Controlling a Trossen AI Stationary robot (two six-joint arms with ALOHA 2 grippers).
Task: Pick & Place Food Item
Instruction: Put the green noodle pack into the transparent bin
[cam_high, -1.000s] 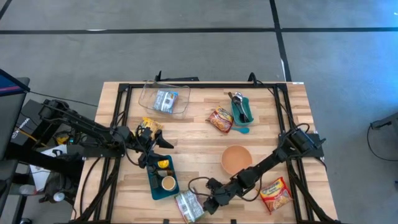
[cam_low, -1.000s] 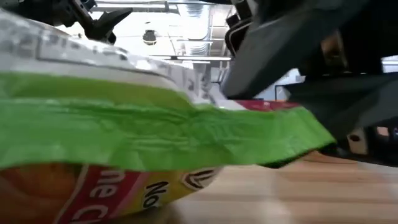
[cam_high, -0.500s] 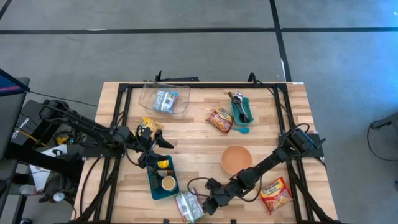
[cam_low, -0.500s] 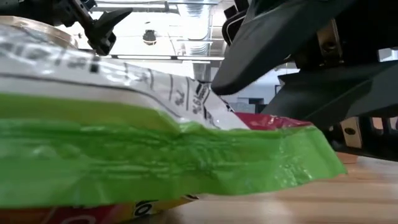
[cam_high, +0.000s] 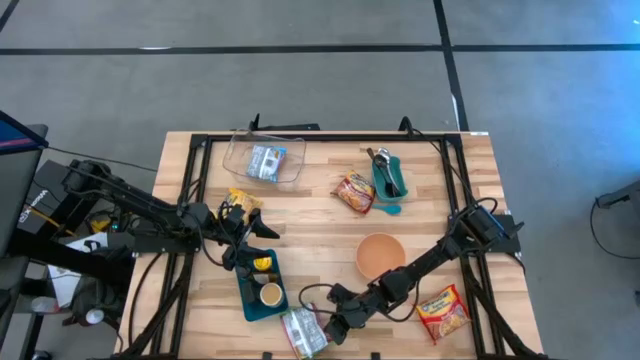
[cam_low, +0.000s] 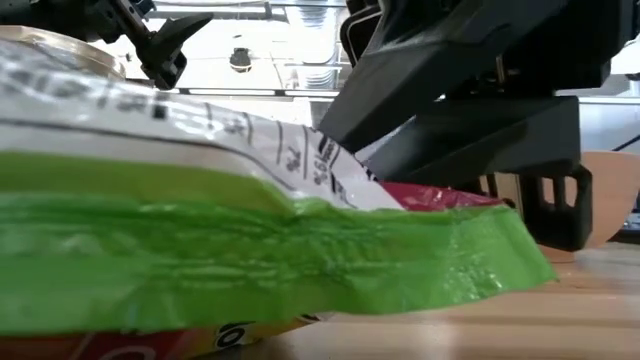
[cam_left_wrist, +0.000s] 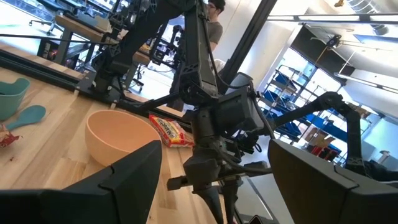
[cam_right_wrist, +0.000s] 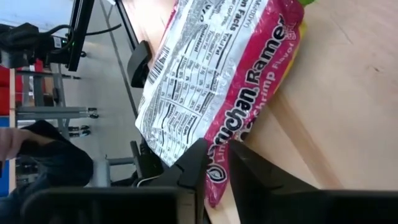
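A ramen packet (cam_high: 303, 332), with a white back, red lettering and a green end, lies flat at the table's near edge. It fills the low view (cam_low: 250, 250). My right gripper (cam_high: 332, 326) is at the packet's right end and shut on it (cam_right_wrist: 217, 144). My left gripper (cam_high: 252, 246) hangs open and empty over the far end of a teal tray (cam_high: 250, 292) at the table's left. Its two fingers stand wide apart in the left wrist view (cam_left_wrist: 214, 149). My right gripper pinches the packet's red end edge (cam_right_wrist: 219, 174) between its two fingers. The fingers come in low and at a slant from the table's right. The pinched end (cam_low: 440, 200) is raised a little, and the rest of the packet lies on the table.
An orange bowl (cam_high: 380, 256) and a second ramen packet (cam_high: 442, 310) lie on either side of my right arm. A clear tub (cam_high: 265, 160), a snack packet (cam_high: 355, 192) and a teal bowl of utensils (cam_high: 388, 175) stand at the far side. The tray holds a cup (cam_high: 270, 294).
My right gripper has shifted a little toward the table's left at the packet's end. The packet's end by the gripper has sunk slightly, while the rest has stayed on the table.
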